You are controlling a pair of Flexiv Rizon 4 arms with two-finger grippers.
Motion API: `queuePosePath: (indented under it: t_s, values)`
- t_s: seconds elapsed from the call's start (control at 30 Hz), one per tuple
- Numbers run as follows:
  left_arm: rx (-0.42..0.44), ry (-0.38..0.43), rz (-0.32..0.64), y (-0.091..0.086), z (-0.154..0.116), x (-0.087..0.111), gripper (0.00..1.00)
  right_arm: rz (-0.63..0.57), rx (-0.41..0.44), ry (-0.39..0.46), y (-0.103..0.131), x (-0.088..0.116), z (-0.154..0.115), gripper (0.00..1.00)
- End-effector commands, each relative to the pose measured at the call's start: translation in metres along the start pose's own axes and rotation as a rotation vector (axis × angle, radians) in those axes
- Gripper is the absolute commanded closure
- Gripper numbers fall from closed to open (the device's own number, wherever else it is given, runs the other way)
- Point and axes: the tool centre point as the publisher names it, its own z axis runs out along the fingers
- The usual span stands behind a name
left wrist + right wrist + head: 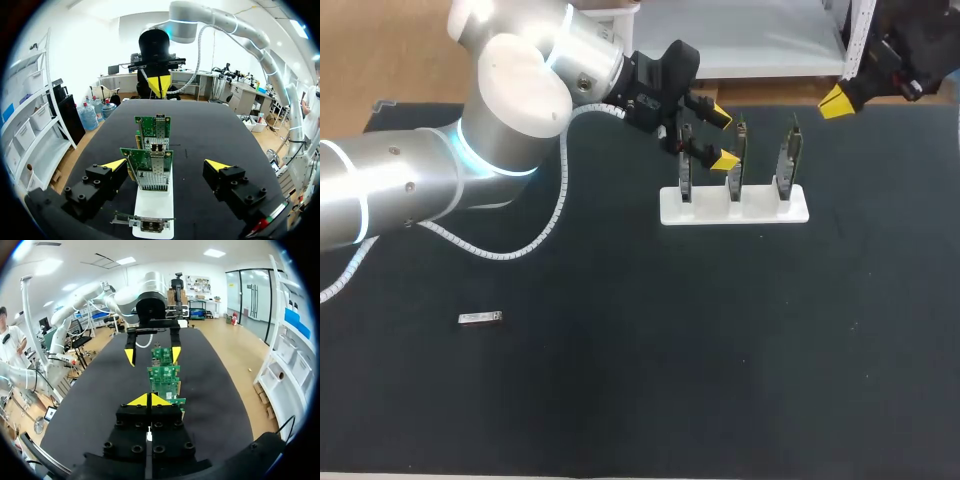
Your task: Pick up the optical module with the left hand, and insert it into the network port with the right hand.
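The optical module (480,318), a small silver bar, lies alone on the black table at the front left, far from both grippers. My left gripper (720,138) is open and hovers at the left end of the white holder (733,208), its fingers straddling the row of upright network cards (150,167). In the left wrist view the left gripper (166,166) has nothing gripped between its yellow tips. My right gripper (838,101) is shut and empty at the back right, off the holder's right end. From the right wrist view the right gripper (149,399) faces the cards (164,375).
The holder carries three green cards standing in a line (787,160). A black mat (670,380) covers the table. My left arm's white cable (545,235) hangs low over the mat, left of the holder.
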Motion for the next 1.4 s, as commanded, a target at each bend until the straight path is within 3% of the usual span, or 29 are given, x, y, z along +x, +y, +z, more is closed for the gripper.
queuePosePath:
  t_s: [0.03,0.63,0.67,0.7,1.4]
  values:
    - [0.004,0.005,-0.002,0.0026,0.0008,-0.0011,0.00,0.006,0.075,-0.001,0.0083,-0.0004,0.0022,1.00]
    - [0.004,0.005,-0.002,0.0026,0.0008,-0.0011,0.00,0.013,0.087,0.000,0.0022,-0.0014,0.0043,1.00]
    - [0.004,0.005,-0.002,0.0026,0.0008,-0.0011,0.00,0.011,0.079,0.013,0.0018,-0.0015,0.0046,0.64]
    - [0.004,0.005,-0.002,0.0026,0.0008,-0.0011,0.00,0.011,0.079,0.013,0.0018,-0.0015,0.0046,0.00]
    - [0.004,0.005,-0.002,0.0026,0.0008,-0.0011,0.00,0.011,0.079,0.013,0.0018,-0.0015,0.0046,0.00]
